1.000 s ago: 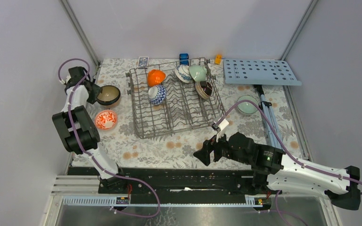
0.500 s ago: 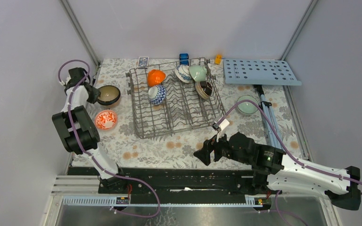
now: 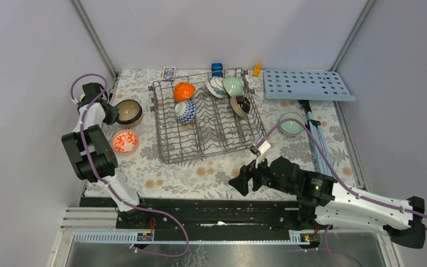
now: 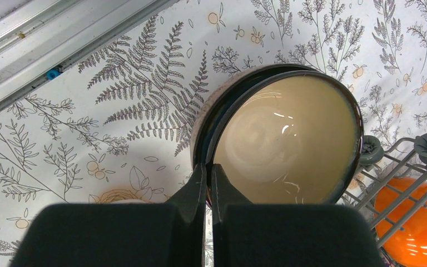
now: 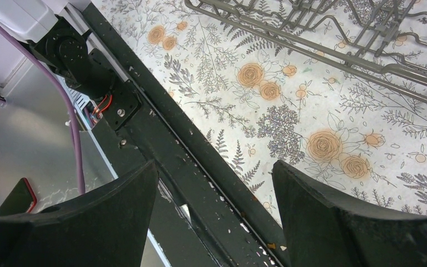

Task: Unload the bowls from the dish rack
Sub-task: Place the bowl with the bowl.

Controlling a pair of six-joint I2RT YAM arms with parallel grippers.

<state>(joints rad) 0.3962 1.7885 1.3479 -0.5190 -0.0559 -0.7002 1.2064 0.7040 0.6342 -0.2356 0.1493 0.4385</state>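
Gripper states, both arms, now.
Left gripper: shut at the rim of the dark brown bowl; whether it grips cannot be told.
Right gripper: open, holding nothing.

The left gripper (image 4: 208,172) has shut at the rim of the brown bowl (image 3: 128,111)

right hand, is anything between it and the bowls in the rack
Only the dish rack's own near wall and empty tines; the open right hand is in front of it, the bowls at its far end.
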